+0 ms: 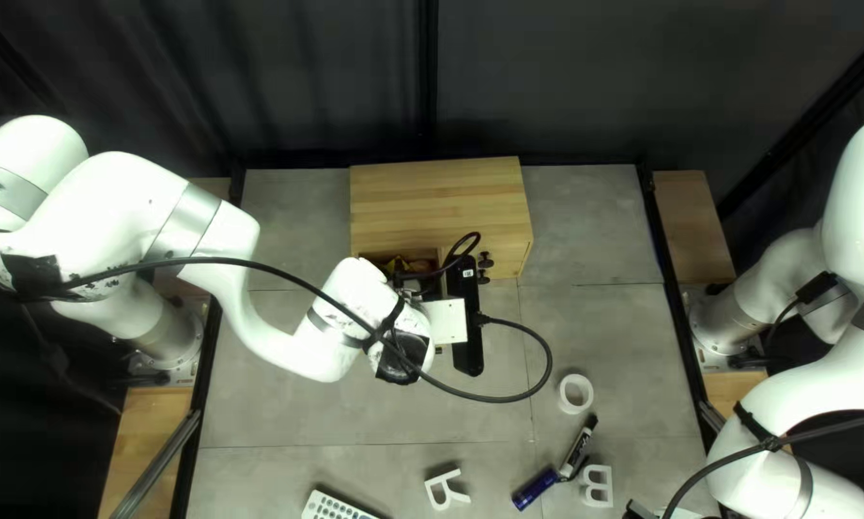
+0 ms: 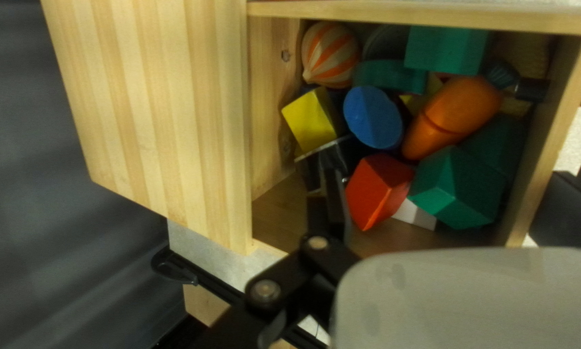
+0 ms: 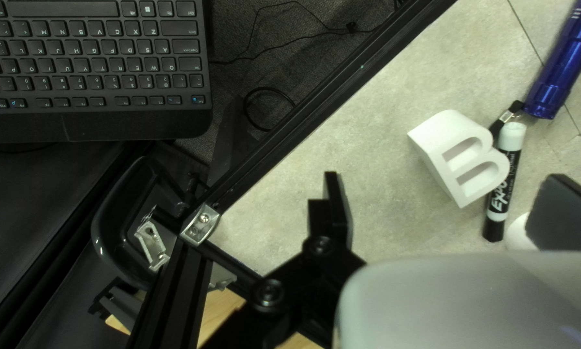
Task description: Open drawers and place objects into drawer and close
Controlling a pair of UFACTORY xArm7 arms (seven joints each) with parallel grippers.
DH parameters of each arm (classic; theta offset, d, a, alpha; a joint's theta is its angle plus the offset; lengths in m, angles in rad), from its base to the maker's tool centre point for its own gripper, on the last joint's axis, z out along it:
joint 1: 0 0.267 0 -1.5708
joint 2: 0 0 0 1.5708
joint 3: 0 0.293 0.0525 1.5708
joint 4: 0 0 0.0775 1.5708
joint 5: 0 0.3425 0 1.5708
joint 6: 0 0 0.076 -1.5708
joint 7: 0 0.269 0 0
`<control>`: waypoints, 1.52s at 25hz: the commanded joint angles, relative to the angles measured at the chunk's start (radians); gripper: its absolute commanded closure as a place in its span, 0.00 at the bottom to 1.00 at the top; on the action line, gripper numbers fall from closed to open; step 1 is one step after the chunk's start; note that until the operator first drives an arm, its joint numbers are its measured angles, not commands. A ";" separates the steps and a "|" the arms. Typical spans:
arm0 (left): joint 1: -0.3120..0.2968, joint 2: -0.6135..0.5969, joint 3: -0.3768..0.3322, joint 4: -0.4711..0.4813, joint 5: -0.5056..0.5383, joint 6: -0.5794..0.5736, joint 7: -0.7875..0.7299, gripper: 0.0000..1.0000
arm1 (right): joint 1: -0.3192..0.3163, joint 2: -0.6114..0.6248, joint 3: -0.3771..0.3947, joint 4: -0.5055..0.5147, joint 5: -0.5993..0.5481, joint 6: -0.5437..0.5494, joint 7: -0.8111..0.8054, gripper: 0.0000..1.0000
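My left gripper [image 1: 465, 332] is at the front of the wooden cabinet [image 1: 441, 207], over its open drawer. In the left wrist view the drawer [image 2: 274, 110] holds a yellow block [image 2: 313, 119], a red block [image 2: 377, 190], an orange object [image 2: 455, 116] and several others. My left gripper [image 2: 447, 184] is open, one finger over the drawer's inside, the other beyond its front panel. My right gripper [image 1: 636, 511] shows only partly at the bottom edge; in its wrist view this gripper [image 3: 444, 184] stands open and empty beside the white letter B [image 3: 462, 155].
On the table lie a blue flashlight [image 1: 535, 488], a black-and-white marker [image 1: 578, 447], a white ring [image 1: 576, 393], a white letter R [image 1: 445, 488] and a white button-covered device [image 1: 334, 506]. Beyond the table's black rail [image 3: 310, 116] is a keyboard [image 3: 96, 64].
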 commanded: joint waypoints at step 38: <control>-0.004 -0.038 -0.005 -0.013 0.007 0.003 0.012 0.00 | 0.000 0.000 0.000 0.000 0.000 0.000 0.000 0.00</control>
